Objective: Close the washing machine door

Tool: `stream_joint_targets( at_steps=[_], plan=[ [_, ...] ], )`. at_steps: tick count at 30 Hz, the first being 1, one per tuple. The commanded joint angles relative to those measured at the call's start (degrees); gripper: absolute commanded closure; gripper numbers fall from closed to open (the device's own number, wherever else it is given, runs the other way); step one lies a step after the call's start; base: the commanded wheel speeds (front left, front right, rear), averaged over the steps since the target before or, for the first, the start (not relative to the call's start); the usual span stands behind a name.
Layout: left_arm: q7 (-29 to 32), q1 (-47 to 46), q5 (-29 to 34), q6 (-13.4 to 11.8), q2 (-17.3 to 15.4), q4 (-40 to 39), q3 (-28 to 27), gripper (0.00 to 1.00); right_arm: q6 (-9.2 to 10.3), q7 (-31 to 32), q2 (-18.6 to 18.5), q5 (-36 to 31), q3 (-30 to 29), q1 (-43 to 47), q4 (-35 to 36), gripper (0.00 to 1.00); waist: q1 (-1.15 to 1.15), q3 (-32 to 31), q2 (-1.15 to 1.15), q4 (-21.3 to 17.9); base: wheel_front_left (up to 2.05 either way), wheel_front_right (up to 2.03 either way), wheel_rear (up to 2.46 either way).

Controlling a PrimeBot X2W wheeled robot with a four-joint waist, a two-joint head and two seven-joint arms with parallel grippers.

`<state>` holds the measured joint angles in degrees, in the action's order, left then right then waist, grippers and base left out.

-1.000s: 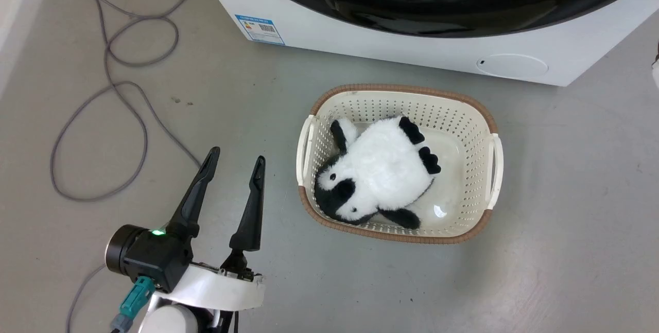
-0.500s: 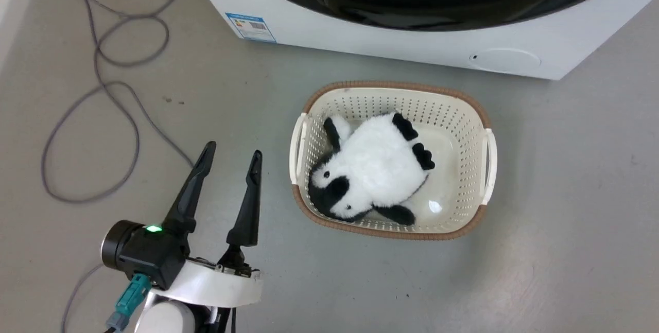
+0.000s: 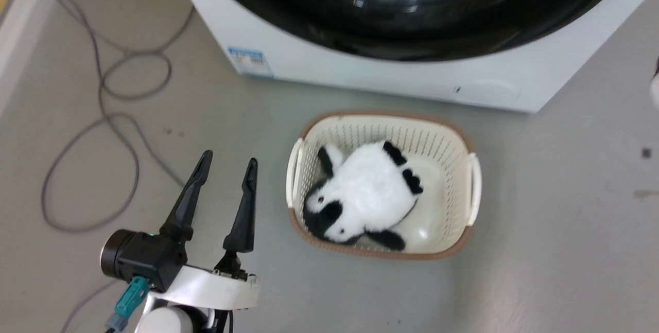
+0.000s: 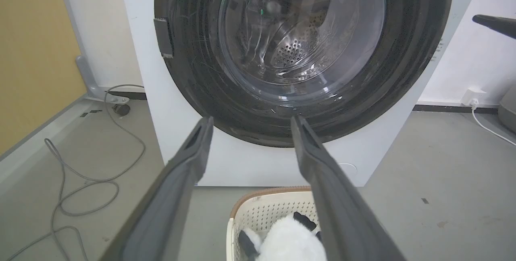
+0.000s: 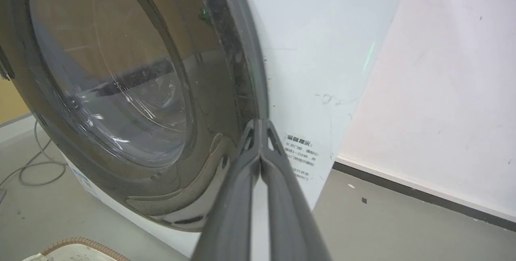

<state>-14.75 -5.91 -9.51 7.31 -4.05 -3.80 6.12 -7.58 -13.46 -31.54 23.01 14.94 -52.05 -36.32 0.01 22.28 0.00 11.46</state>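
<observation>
The washing machine (image 3: 360, 73) is white and stands at the top of the head view. Its round glossy black door (image 3: 412, 29) lies flat against the front. In the left wrist view the door (image 4: 193, 71) faces me, and the steel drum shows through its clear window (image 4: 298, 31). My left gripper (image 3: 229, 158) hovers well above the floor, left of the basket, open and empty; its fingers (image 4: 185, 164) point at the door's lower edge. My right gripper (image 5: 258, 123) is shut on nothing, its tips close to the door's right rim (image 5: 242, 71).
A cream laundry basket (image 3: 381, 119) holding a panda plush (image 3: 365, 189) sits on the grey floor just before the machine. A grey cable (image 3: 103, 132) loops on the floor at the left. A wall (image 5: 443, 71) stands right of the machine.
The head camera has shifted, so the basket sits lower and more of the door shows. The left gripper keeps its open pose.
</observation>
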Motion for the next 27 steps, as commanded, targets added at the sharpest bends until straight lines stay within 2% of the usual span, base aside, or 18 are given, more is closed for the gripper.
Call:
stream_joint_targets(
  at_steps=[1, 10, 17, 27],
  plan=[
    [-0.25, 0.72, -0.31, 0.17, 0.14, 0.2, -0.46, 0.0, 0.09, -0.71, 0.62, 0.6, -0.3, 2.73, 0.53, 1.0, -0.01, -3.76, 0.0, -1.54, 0.0, 0.0, 0.0],
    [-0.25, 4.32, -1.62, 0.18, 0.57, 2.37, -3.31, 0.0, 0.09, -1.49, 4.48, 2.23, -4.71, 17.0, 8.98, 1.0, -0.01, -12.2, 0.0, -4.6, 0.0, 0.0, 0.0],
    [-0.25, 7.21, -1.66, 0.18, 0.83, 5.12, -5.48, 0.0, 0.09, -1.52, 11.4, 0.71, -10.01, 29.97, 17.64, 1.0, -0.01, -16.47, 0.0, -6.44, 0.0, 0.0, 0.0],
    [-0.25, 9.02, 0.63, -0.03, 1.04, 9.31, -7.11, 0.0, 0.09, -1.53, 21.31, -4.7, -16.52, 47.03, 27.72, 1.0, -0.01, -19.7, 0.0, -6.69, 0.0, 0.0, 0.0]
  ],
)
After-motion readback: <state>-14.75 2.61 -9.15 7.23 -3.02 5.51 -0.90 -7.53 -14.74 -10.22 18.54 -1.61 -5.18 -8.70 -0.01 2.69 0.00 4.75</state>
